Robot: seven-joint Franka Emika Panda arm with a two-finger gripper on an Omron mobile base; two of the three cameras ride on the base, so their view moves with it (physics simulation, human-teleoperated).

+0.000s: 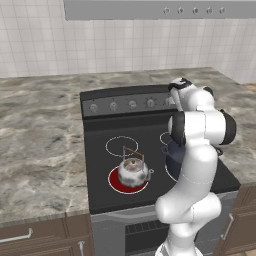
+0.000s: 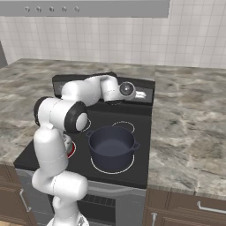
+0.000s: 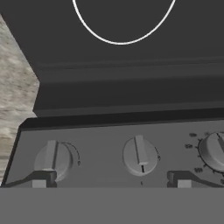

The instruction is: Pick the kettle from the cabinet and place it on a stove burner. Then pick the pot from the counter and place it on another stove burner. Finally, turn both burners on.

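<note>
Silvery kettle on a glowing burner; pot beside it.

Left and right base views: behind the arm, angled down, sharing the stove and counter. Hand view: close on the knob panel.

Kettle, pot on stove
</note>
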